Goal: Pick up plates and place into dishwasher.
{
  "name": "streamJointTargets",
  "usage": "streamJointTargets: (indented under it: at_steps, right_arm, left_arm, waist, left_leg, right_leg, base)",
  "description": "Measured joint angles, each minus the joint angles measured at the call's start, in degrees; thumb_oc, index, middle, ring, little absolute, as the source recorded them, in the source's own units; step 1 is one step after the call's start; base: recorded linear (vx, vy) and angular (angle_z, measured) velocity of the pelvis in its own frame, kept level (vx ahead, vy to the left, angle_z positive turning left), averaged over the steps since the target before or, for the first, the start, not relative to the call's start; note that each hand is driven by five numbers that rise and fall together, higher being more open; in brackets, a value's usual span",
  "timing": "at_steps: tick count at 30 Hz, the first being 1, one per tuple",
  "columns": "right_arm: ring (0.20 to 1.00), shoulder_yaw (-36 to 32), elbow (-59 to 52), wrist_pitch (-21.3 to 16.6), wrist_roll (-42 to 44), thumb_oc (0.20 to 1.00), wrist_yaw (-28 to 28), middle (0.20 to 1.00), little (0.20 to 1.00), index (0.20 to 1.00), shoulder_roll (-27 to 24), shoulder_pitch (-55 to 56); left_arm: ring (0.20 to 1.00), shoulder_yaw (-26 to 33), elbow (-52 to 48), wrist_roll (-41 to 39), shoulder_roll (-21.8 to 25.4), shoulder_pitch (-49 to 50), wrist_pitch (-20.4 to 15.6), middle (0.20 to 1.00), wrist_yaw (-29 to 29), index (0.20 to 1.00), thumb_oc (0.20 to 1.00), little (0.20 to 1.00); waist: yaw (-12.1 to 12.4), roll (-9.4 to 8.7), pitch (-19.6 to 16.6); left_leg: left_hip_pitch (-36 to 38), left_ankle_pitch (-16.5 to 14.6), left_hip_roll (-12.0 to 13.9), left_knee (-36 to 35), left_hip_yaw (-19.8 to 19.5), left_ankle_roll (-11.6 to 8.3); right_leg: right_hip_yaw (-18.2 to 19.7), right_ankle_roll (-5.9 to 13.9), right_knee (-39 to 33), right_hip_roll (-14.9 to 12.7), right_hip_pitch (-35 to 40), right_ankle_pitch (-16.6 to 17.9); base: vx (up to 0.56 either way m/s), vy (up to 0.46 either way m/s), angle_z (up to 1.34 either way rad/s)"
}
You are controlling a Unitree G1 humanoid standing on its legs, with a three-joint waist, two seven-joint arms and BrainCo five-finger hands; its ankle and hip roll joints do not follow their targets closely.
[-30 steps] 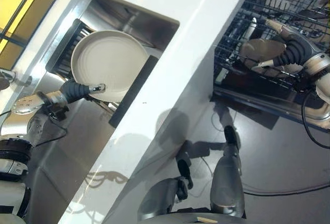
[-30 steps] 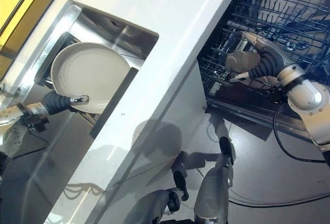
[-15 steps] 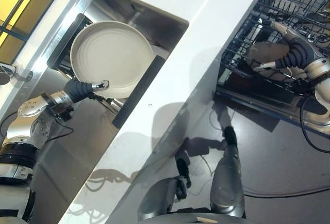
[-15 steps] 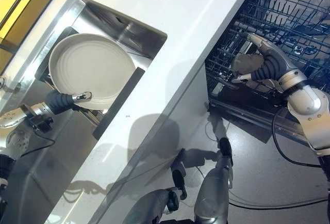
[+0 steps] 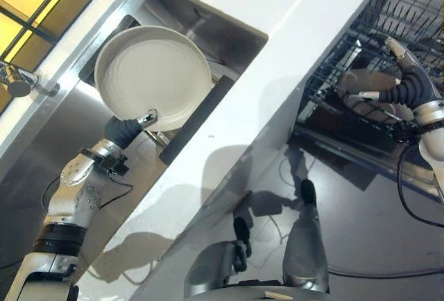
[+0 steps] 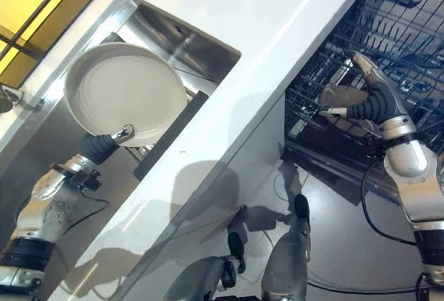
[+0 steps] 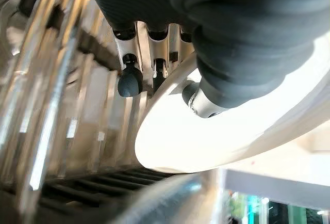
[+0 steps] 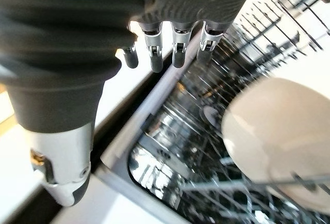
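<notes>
Left hand pinches white plate at its lower rim, thumb on face, fingers behind; plate tilted above sink. Right hand loosely spread over dishwasher rack, beige plate racked beside it.

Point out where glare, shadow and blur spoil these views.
Left eye view: the robot's shadow falls dark across the white counter. Left wrist view: the plate held by the left hand is washed out white. Right wrist view: the dishwasher rack is smeared beyond the right hand.
</notes>
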Motion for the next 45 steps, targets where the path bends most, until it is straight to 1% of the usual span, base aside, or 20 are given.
streamJointTargets:
  at_steps: [2, 4, 7, 9, 11, 12, 15, 17, 20, 22, 25, 28, 30, 32, 34, 37, 38, 39, 43, 45]
  right_arm:
    - [1.000, -0.6, -1.2, 0.0, -0.1, 1.000, -0.2, 1.000, 1.000, 1.000, 0.3, 1.7]
    - [1.000, -1.2, -2.4, -0.6, 0.0, 1.000, -0.2, 1.000, 1.000, 1.000, 1.8, 3.3]
    - [1.000, -1.2, -2.8, -1.2, 0.0, 1.000, -0.2, 1.000, 1.000, 1.000, 2.9, 5.4]
    - [1.000, -1.5, -3.7, -1.3, 0.0, 1.000, -0.3, 1.000, 1.000, 1.000, 3.8, 6.6]
    - [1.000, -1.5, -4.0, -1.7, 0.0, 1.000, -0.8, 1.000, 1.000, 1.000, 4.2, 7.6]
    - [1.000, -1.5, -4.1, -2.0, 0.0, 1.000, -1.5, 1.000, 1.000, 1.000, 4.3, 7.7]
    - [1.000, -2.3, -4.4, -3.9, 0.6, 1.000, -4.5, 1.000, 1.000, 1.000, 6.0, 7.7]
    - [1.000, -2.4, -7.5, -5.4, 1.7, 1.000, -5.4, 1.000, 1.000, 1.000, 7.7, 7.7]
    - [1.000, -2.4, -12.7, -8.0, 4.4, 1.000, -4.9, 1.000, 1.000, 1.000, 8.2, 7.7]
    - [1.000, -1.8, -14.3, -8.4, 6.1, 1.000, -3.6, 1.000, 1.000, 1.000, 8.2, 6.6]
    - [1.000, 1.4, -15.5, -8.5, 9.8, 1.000, -1.9, 1.000, 1.000, 1.000, 8.2, 3.4]
    - [1.000, 6.0, -15.7, -8.7, 12.8, 1.000, 0.8, 1.000, 1.000, 1.000, 8.4, 0.8]
    - [1.000, 10.1, -15.7, -8.7, 13.7, 1.000, 2.7, 1.000, 1.000, 1.000, 8.6, -1.2]
    - [1.000, 13.2, -15.9, -8.7, 13.7, 1.000, 3.8, 1.000, 1.000, 1.000, 8.7, -3.3]
    - [1.000, 14.7, -16.6, -8.7, 13.8, 1.000, 4.9, 1.000, 1.000, 1.000, 8.7, -4.0]
    - [1.000, 16.7, -16.8, -8.7, 14.9, 1.000, 5.1, 1.000, 1.000, 1.000, 8.7, -6.8]
    - [1.000, 17.3, -16.8, -8.7, 15.3, 1.000, 5.1, 1.000, 1.000, 1.000, 8.6, -7.8]
    - [1.000, 17.9, -16.9, -8.7, 15.7, 1.000, 5.2, 1.000, 1.000, 1.000, 8.2, -8.6]
    - [1.000, 18.2, -16.9, -8.7, 16.6, 1.000, 6.0, 1.000, 1.000, 1.000, 7.3, -8.7]
    - [1.000, 18.2, -17.0, -8.7, 16.9, 1.000, 6.0, 1.000, 1.000, 1.000, 7.3, -8.7]
  left_arm:
    - [0.200, 1.6, -1.3, 3.2, -0.7, 0.7, -1.5, 0.200, 3.4, 0.200, 0.200, 0.200]
    - [0.200, 4.0, -2.4, 5.3, -0.9, 2.4, -3.5, 0.200, 6.1, 0.200, 0.200, 0.200]
    - [0.200, 6.0, -2.8, 7.9, -1.2, 3.5, -4.3, 0.200, 8.7, 0.200, 0.200, 0.200]
    - [0.200, 7.5, -4.7, 10.3, -1.4, 5.3, -4.8, 0.200, 10.0, 0.200, 0.200, 0.200]
    - [0.200, 7.8, -5.7, 13.0, -1.5, 6.8, -5.4, 0.200, 11.7, 0.200, 0.200, 0.200]
    - [0.200, 8.2, -6.3, 14.2, -1.5, 7.7, -5.8, 0.200, 12.7, 0.200, 0.200, 0.200]
    - [0.200, 10.4, -6.6, 18.9, -2.7, 8.6, -7.6, 0.200, 18.2, 0.200, 0.200, 0.200]
    - [0.200, 13.0, -7.6, 23.9, -3.0, 9.3, -9.1, 0.200, 22.3, 0.200, 0.200, 0.200]
    - [0.200, 14.4, -11.5, 32.1, -2.9, 9.2, -12.8, 0.200, 27.3, 0.200, 0.200, 0.200]
    - [0.200, 14.5, -13.9, 37.6, -1.9, 8.9, -16.4, 0.200, 29.7, 0.200, 0.200, 0.200]
    - [0.200, 14.3, -15.6, 44.1, 0.2, 8.3, -21.0, 0.200, 32.8, 0.200, 0.200, 0.200]
    - [0.200, 12.6, -15.6, 49.8, 1.6, 6.4, -24.8, 0.200, 35.8, 0.200, 0.200, 0.200]
    - [0.200, 9.5, -15.7, 53.6, 3.7, 4.5, -26.9, 0.200, 37.5, 0.200, 0.200, 0.200]
    - [0.200, 6.8, -16.0, 56.7, 5.5, 2.7, -28.3, 0.200, 37.8, 0.200, 0.200, 0.200]
    - [0.200, 3.3, -16.6, 59.7, 7.0, 0.2, -29.5, 0.200, 37.8, 0.200, 0.200, 0.200]
    - [0.200, -0.9, -18.0, 62.1, 9.8, -3.8, -32.0, 0.200, 37.8, 0.200, 0.200, 0.200]
    - [0.200, -2.3, -18.3, 63.4, 11.0, -5.1, -32.5, 0.200, 37.9, 0.200, 0.200, 0.200]
    - [0.200, -4.2, -19.0, 64.4, 13.2, -6.5, -32.6, 0.200, 38.0, 0.200, 0.200, 0.200]
    - [0.200, -4.2, -19.3, 63.9, 17.7, -8.9, -32.7, 0.200, 38.2, 0.200, 0.200, 0.200]
    - [0.200, -4.2, -19.6, 62.8, 17.9, -8.9, -32.7, 0.200, 37.8, 0.200, 0.200, 0.200]
  waist:
    - [0.4, -0.79, -1.6]
    - [1.0, -1.79, -3.6]
    - [2.3, -2.64, -6.5]
    - [3.5, -3.15, -7.2]
    - [4.0, -3.42, -8.2]
    - [4.6, -3.56, -8.7]
    - [5.3, -4.28, -9.9]
    - [5.7, -5.08, -10.8]
    - [6.7, -6.10, -12.1]
    - [7.1, -7.03, -12.8]
    - [8.0, -8.01, -14.7]
    - [8.1, -8.55, -16.0]
    - [8.4, -9.00, -16.9]
    - [8.7, -9.26, -17.3]
    - [9.6, -9.27, -17.7]
    - [9.7, -9.30, -17.9]
    - [9.6, -9.23, -18.1]
    - [9.6, -9.26, -18.1]
    - [9.5, -9.18, -18.4]
    - [9.5, -9.12, -18.6]
  left_leg:
    - [-0.2, 0.1, 0.7, 0.0, -0.9, -0.44]
    - [-0.1, 0.3, 1.2, -0.1, -1.4, -0.87]
    - [0.2, 0.6, 2.4, -0.7, -2.4, -1.40]
    - [1.4, 0.8, 2.9, -1.1, -2.6, -1.72]
    - [2.1, 0.8, 3.2, -1.8, -3.5, -1.85]
    - [2.2, 1.0, 3.5, -2.0, -3.8, -2.13]
    - [3.2, 1.2, 3.9, -2.7, -4.6, -2.48]
    - [3.5, 1.4, 4.5, -3.0, -5.3, -2.78]
    - [4.3, 1.6, 4.9, -3.8, -5.5, -3.15]
    - [4.8, 1.8, 5.2, -4.0, -5.8, -3.39]
    - [5.6, 2.0, 5.7, -4.8, -5.8, -3.69]
    - [6.2, 2.1, 5.8, -5.1, -6.4, -3.75]
    - [6.1, 2.3, 5.9, -5.3, -6.9, -3.86]
    - [6.3, 2.5, 5.9, -5.6, -7.0, -3.91]
    - [7.2, 2.7, 6.1, -6.3, -6.9, -4.06]
    - [7.2, 2.7, 6.1, -6.2, -7.0, -4.07]
    - [7.2, 2.8, 6.1, -6.2, -7.0, -4.08]
    - [7.3, 2.8, 6.2, -6.2, -7.0, -4.10]
    - [8.2, 2.8, 6.2, -6.7, -6.9, -4.12]
    - [8.2, 2.8, 6.2, -6.7, -6.9, -4.10]
  right_leg:
    - [-0.9, -0.71, 0.0, 0.5, 0.5, -0.5]
    - [-1.7, -1.21, -0.1, 1.2, 1.0, -0.8]
    - [-2.6, -1.35, -0.4, 1.9, 1.8, -0.9]
    - [-3.1, -1.58, -1.1, 2.5, 3.2, -0.9]
    - [-4.2, -1.76, -1.4, 2.8, 4.4, -1.1]
    - [-4.5, -1.79, -1.7, 2.9, 4.8, -1.1]
    - [-5.3, -2.02, -2.2, 3.5, 6.3, -1.3]
    - [-5.4, -2.05, -3.4, 4.1, 7.4, -1.3]
    - [-5.4, -2.21, -4.2, 4.7, 8.4, -1.4]
    - [-5.6, -2.20, -5.1, 4.9, 9.8, -1.4]
    - [-5.8, -2.30, -5.7, 5.4, 10.6, -1.4]
    - [-6.6, -2.37, -6.2, 5.5, 11.9, -1.5]
    - [-6.9, -2.39, -6.4, 5.6, 12.1, -1.5]
    - [-6.9, -2.43, -6.7, 5.6, 12.3, -1.5]
    - [-6.9, -2.49, -6.9, 5.8, 12.9, -1.5]
    - [-6.9, -2.51, -6.9, 5.9, 13.0, -1.4]
    - [-6.9, -2.52, -6.9, 5.9, 13.0, -1.4]
    - [-6.9, -2.52, -6.9, 5.9, 13.1, -1.4]
    - [-6.9, -2.49, -6.9, 5.9, 13.8, -1.5]
    - [-6.9, -2.50, -6.9, 5.8, 13.8, -1.5]
  base:
    - [0.00, -0.150, 0.16]
    - [0.01, -0.142, 0.15]
    - [0.02, -0.159, 0.13]
    - [0.04, -0.147, 0.11]
    - [0.05, -0.136, 0.18]
    - [0.05, -0.126, 0.15]
    - [0.02, -0.120, 0.15]
    - [-0.01, -0.147, 0.18]
    - [-0.01, -0.137, 0.08]
    - [0.01, -0.123, 0.18]
    - [-0.01, -0.097, 0.06]
    - [-0.03, -0.072, 0.12]
    - [-0.01, -0.065, 0.11]
    - [-0.02, -0.050, 0.03]
    - [-0.02, -0.043, -0.02]
    - [-0.01, -0.012, 0.00]
    - [0.00, 0.000, 0.00]
    - [0.00, 0.000, 0.00]
    - [0.00, 0.000, 0.00]
    - [-0.03, -0.011, 0.01]
